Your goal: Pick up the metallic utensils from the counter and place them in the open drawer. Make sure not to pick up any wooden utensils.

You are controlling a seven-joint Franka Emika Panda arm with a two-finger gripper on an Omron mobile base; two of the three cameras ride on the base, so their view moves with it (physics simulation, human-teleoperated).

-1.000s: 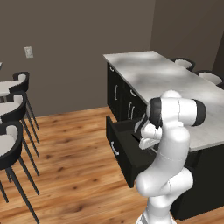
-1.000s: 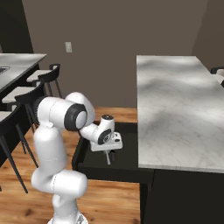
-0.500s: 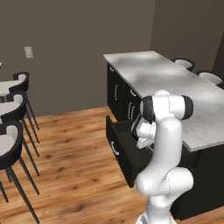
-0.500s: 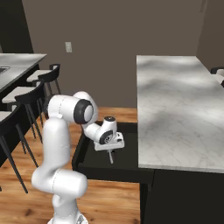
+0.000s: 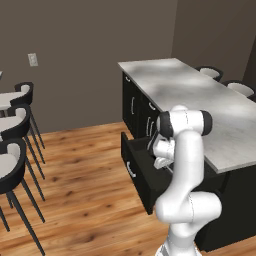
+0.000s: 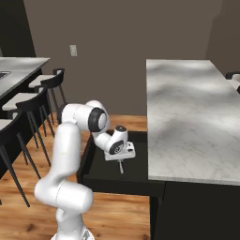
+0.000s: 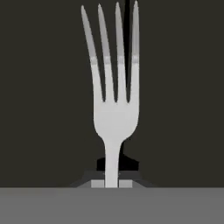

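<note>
I've swung my gripper point(image 6: 121, 167) sideways, over the open drawer point(image 6: 96, 166), fingers pinching the fork point(image 7: 114, 98) by its handle, so the drop looks close.

To my left, black bar stools point(image 5: 15, 165) with pale seats stand in a row on the wooden plank floor point(image 5: 85, 185). A white outlet plate point(image 5: 33, 59) sits on the dark wall point(image 5: 90, 45) behind them.
</note>
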